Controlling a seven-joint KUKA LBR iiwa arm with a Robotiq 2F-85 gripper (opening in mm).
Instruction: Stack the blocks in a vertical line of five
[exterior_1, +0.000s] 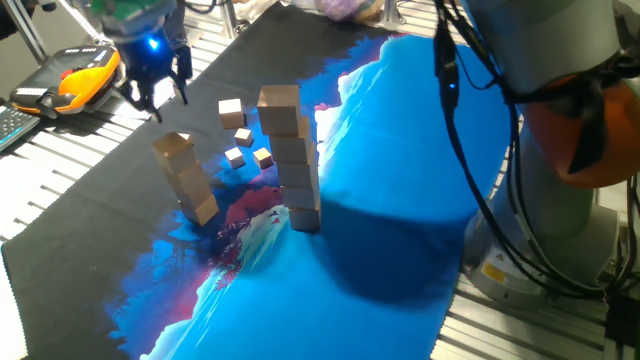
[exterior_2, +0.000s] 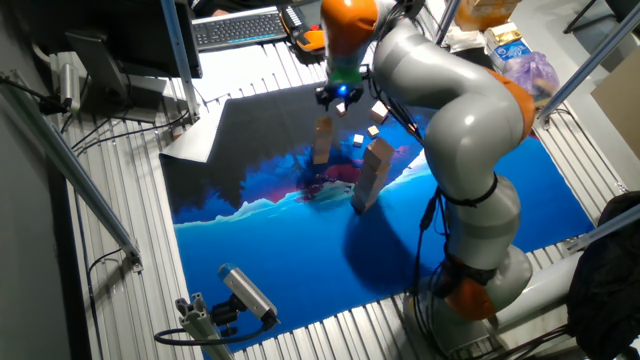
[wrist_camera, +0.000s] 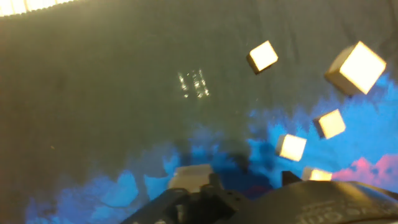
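Observation:
A tall column of several tan blocks (exterior_1: 296, 165) stands upright mid-cloth; it also shows in the other fixed view (exterior_2: 371, 175). A shorter, leaning stack of three blocks (exterior_1: 187, 180) stands to its left (exterior_2: 322, 140). Several loose blocks lie behind them, a larger one (exterior_1: 231, 112) and smaller ones (exterior_1: 263, 157). My gripper (exterior_1: 157, 90) hovers open and empty above the black cloth, behind the short stack (exterior_2: 340, 98). In the hand view, loose blocks (wrist_camera: 262, 56) lie at the right, and one block top (wrist_camera: 191, 176) sits just beyond my dark fingers.
A blue and black cloth (exterior_1: 400, 170) covers the table. An orange and black device (exterior_1: 75, 80) lies at the far left. My arm's base (exterior_2: 480, 290) stands by the cloth's edge. A keyboard (exterior_2: 240, 28) and a small camera mount (exterior_2: 245, 295) sit off the cloth.

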